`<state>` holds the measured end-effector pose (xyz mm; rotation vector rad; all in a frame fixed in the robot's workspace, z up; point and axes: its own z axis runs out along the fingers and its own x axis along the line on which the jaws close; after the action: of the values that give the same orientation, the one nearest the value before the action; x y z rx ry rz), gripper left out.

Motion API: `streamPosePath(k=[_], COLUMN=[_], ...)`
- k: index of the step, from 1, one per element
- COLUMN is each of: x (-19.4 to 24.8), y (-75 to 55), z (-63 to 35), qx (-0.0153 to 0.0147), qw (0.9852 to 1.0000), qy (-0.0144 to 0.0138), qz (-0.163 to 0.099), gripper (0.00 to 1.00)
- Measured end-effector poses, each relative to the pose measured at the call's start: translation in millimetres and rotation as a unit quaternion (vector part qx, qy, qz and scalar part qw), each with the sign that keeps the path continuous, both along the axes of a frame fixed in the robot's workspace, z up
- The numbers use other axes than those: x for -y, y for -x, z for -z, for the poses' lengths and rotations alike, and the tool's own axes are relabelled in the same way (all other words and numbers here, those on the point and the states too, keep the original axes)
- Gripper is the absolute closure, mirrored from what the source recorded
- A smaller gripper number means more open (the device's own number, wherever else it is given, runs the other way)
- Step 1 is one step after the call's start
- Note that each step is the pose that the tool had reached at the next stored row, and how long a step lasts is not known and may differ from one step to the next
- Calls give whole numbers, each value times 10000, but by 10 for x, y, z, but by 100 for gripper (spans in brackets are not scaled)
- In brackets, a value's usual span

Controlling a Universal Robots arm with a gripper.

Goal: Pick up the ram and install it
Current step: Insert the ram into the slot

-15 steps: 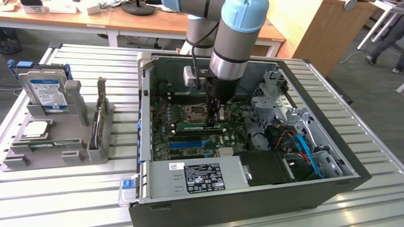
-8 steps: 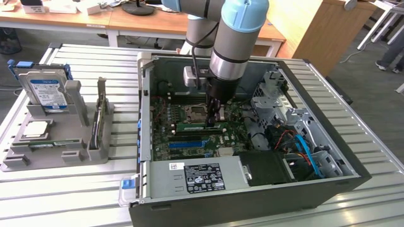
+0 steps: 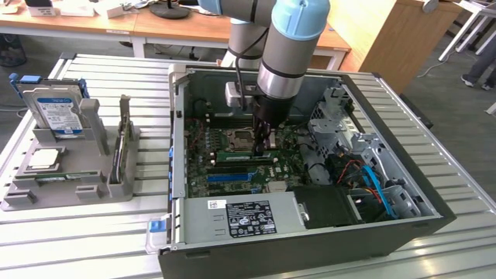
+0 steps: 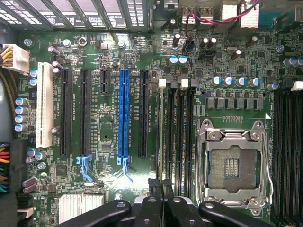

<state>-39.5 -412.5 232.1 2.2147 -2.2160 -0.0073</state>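
The ram point(image 3: 236, 155) is a slim green stick standing on edge among the black memory slots of the motherboard point(image 3: 225, 174), inside the open computer case. My gripper point(image 3: 262, 152) reaches straight down into the case and is shut on the ram near its end on the exterior view's right. In the wrist view my gripper point(image 4: 163, 185) has its dark fingertips pinched together. The ram's thin top edge point(image 4: 163, 142) runs away from them along the slot with the white latch point(image 4: 162, 83). How deep it sits in the slot is hidden.
The empty processor socket point(image 4: 233, 165) lies beside the slots, and a blue card slot point(image 4: 124, 113) lies on the other side. The grey power supply point(image 3: 248, 216) and cables fill the case's near side. A grey tray point(image 3: 46, 195) holds a hard drive point(image 3: 56, 110), a silver chip point(image 3: 45, 158) and an upright board point(image 3: 124, 136).
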Motion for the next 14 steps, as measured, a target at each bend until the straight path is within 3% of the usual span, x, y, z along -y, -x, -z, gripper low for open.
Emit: streamPosePath(k=[14], x=[0], y=[0], z=[6], qx=[0], qw=[10000], qy=[0], qz=[42], gripper=[88])
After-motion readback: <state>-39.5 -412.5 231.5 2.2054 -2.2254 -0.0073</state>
